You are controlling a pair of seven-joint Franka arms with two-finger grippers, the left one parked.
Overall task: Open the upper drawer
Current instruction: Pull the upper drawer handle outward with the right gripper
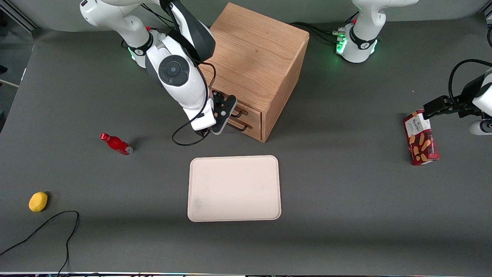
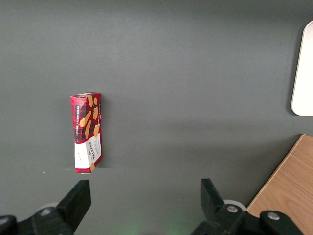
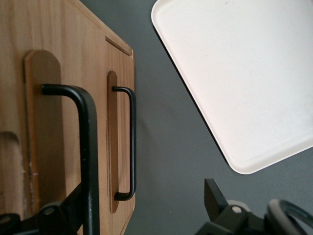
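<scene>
We find the hand (image 1: 226, 115) at the front of the cabinet (image 1: 256, 61), level with the upper drawer (image 1: 246, 112). In the right wrist view its two black fingers (image 3: 215, 196) are spread wide, released, and the upper handle (image 3: 83, 147), a thin black wire bar of round section, runs between them without either finger visibly touching it. The upper drawer is closed, flush with the cabinet face. Beneath it, the lower drawer's handle (image 3: 129, 142) is a matching wire bar set over a rounded, slot-shaped recess in the light wood. The cabinet is an oak cube with visible grain.

Just in front of the cabinet lies a tray (image 1: 234, 188), cream, flat and rounded at the corners. Toward the working arm's end of the dark grey counter (image 1: 346, 215) lie a red bottle (image 1: 116, 144) on its side and, nearer the front camera, a yellow lump (image 1: 38, 201). A red biscuit box (image 1: 421, 138) lies toward the parked arm's end. From the front, the arm's white wrist hides part of the drawer fronts.
</scene>
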